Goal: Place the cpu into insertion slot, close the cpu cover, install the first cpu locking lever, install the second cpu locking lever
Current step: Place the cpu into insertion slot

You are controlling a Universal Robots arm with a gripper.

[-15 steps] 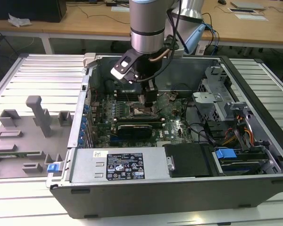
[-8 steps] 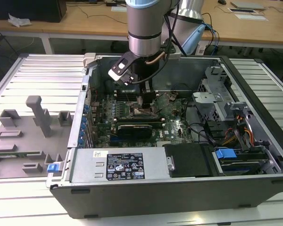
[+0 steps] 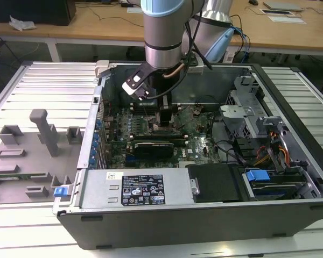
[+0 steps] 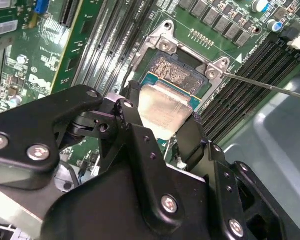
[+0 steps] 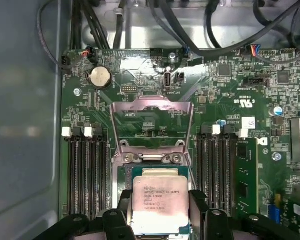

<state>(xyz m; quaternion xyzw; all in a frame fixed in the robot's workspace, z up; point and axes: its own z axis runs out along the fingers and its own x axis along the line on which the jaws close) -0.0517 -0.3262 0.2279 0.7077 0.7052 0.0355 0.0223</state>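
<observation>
The open computer case [image 3: 204, 217] lies on the tabletop [image 3: 37, 86]. The arm [image 3: 164, 32] reaches straight down into it, above the green board [image 5: 230, 100]. The cover [image 5: 152, 103] stands open. The hand [image 5: 160, 215] pinches the chip [image 5: 159, 200] by two opposite edges, directly over the slot [image 4: 177, 75].

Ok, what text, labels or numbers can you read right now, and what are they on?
Nothing can be quoted reliably.
cpu, held in the gripper: lines of fine print on its metal top, too small to read.
Black label on the silver metal box: symbols and print, too small.
White sticker beside it: unreadable.
Green circuit board: white markings, too small.
</observation>
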